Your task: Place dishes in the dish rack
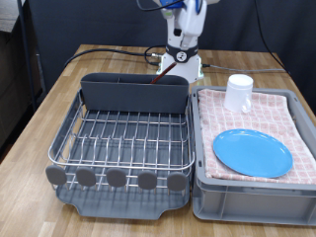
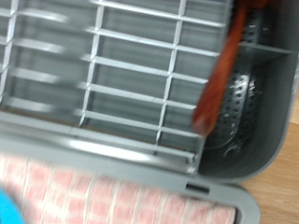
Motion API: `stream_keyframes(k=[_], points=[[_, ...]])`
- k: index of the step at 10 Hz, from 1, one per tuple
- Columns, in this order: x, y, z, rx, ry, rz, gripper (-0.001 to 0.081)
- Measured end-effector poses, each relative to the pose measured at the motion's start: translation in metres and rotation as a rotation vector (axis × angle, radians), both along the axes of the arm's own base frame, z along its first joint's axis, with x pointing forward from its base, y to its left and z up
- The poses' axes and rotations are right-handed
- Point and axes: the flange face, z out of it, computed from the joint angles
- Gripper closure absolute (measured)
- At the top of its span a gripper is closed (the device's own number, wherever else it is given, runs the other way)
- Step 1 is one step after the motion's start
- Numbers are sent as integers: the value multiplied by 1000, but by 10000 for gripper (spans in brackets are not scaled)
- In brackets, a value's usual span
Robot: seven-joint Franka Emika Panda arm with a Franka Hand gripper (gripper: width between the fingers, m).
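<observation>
The wooden spoon [image 2: 217, 82] leans as a long reddish-brown blur in the utensil holder [image 2: 245, 103] of the dish rack [image 1: 120, 138]; in the wrist view its long axis runs steeply, slightly slanted, with the lower end sticking up out of the holder's perforated compartment, though motion blur makes it hard to say which end is the bowl. In the exterior view only a thin reddish sliver of it [image 1: 158, 83] shows at the holder's back rim. The gripper [image 1: 179, 56] sits just above and behind the utensil holder, at the end of the arm that comes straight down from the exterior view's top, the hand pointing downward. The spoon's upper end runs out of the wrist picture, and the fingers themselves are not visible, so I cannot tell how wide they stand, but they do not grip it. The wire grid of the rack holds no dishes. To the rack's right (in the exterior view) stands the lighter grey bin [image 1: 252, 193] lined with the pink checked cloth [image 1: 281, 114]; on the cloth the blue plate [image 1: 253, 152] lies flat towards the front and the white mug [image 1: 238, 93] stands behind it, apart from the plate.
</observation>
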Motion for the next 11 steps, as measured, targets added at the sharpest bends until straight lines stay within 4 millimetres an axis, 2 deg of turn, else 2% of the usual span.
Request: stream_keyframes(k=[3, 4, 7, 11], points=[[14, 47, 16, 11, 9, 275, 4], [23, 53, 15, 18, 28, 339, 4], [31, 54, 18, 17, -35, 366, 4], [76, 71, 18, 6, -48, 493, 4]])
